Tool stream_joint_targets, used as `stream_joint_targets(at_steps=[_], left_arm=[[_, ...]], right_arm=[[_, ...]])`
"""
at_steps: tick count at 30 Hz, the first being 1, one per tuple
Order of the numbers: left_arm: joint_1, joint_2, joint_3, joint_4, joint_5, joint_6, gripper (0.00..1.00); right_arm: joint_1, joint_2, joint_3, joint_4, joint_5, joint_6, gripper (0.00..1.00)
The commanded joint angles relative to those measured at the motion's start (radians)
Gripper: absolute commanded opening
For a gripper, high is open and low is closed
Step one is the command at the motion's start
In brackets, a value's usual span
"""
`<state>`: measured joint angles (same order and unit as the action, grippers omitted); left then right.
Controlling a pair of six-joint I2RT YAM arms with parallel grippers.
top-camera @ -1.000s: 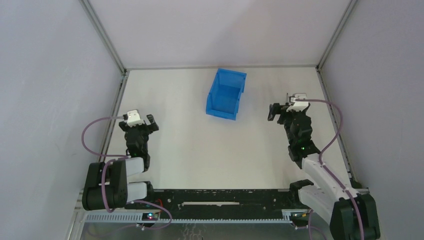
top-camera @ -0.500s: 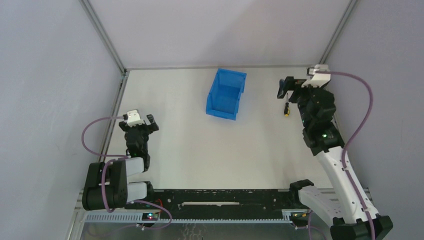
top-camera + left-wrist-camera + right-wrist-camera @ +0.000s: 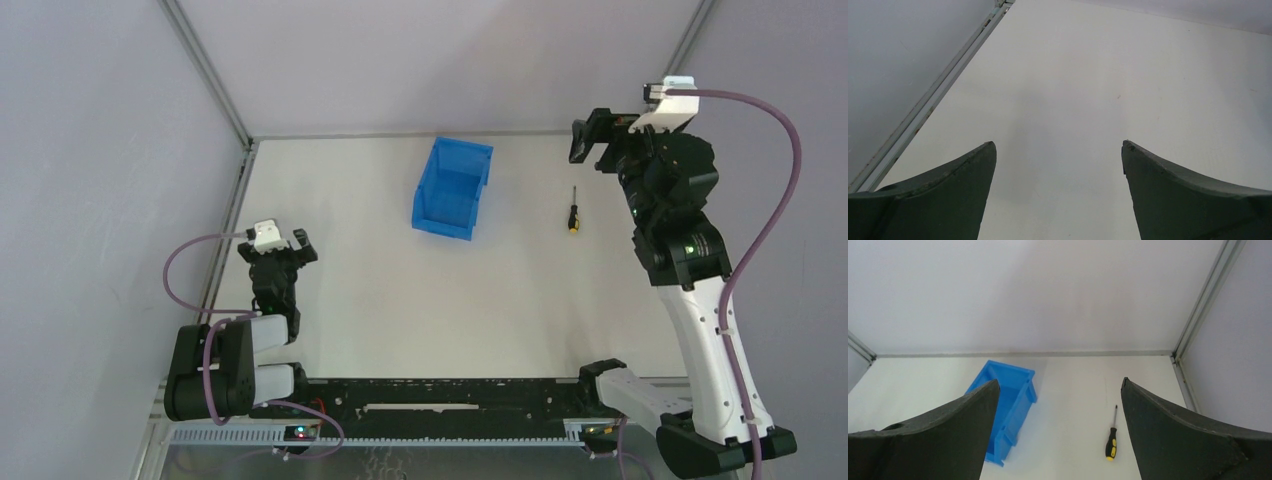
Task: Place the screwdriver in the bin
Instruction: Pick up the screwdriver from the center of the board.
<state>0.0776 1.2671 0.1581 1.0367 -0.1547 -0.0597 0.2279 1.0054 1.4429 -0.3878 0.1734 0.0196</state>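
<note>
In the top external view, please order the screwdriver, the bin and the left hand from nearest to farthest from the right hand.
1. The screwdriver, on the right, close below the right hand in the picture.
2. The bin, toward the middle, at the back.
3. The left hand, far left.

Materials and finishes, all views.

Bin (image 3: 452, 188): bright blue moulded plastic, smooth, with a slight sheen on the walls. Screwdriver (image 3: 573, 210): thin dark metal shaft; handle black with a yellow-orange end, looks plastic, too small to judge gloss. Surface (image 3: 400, 290): white, matt, smooth, with a few faint specks in the left wrist view. Left fingers (image 3: 938, 200) and right fingers (image 3: 1188, 440): dark grey-green, matt, faintly grainy, edges a little rough. Frame rails (image 3: 205, 70): bare grey metal, dull. Walls (image 3: 100, 150): pale grey, matt, even. Cables (image 3: 740, 95): purple sheath, smooth. Right arm link (image 3: 700, 330): white casing, smooth; joints above it black, semi-matt.
</note>
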Motion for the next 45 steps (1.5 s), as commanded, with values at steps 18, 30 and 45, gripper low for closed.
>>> stream_joint_targets(at_steps=[18, 30, 45], left_arm=[[-0.007, -0.008, 0.029, 0.029, -0.015, 0.024, 1.00], [-0.007, -0.008, 0.030, 0.029, -0.015, 0.023, 1.00], [-0.006, -0.008, 0.029, 0.029, -0.015, 0.023, 1.00]], right_arm=[[-0.202, 0.548, 0.030, -0.084, -0.034, 0.116, 1.00], [-0.287, 0.829, -0.046, -0.054, -0.081, 0.148, 0.96], [-0.312, 1.010, -0.046, -0.064, -0.139, 0.145, 0.72]])
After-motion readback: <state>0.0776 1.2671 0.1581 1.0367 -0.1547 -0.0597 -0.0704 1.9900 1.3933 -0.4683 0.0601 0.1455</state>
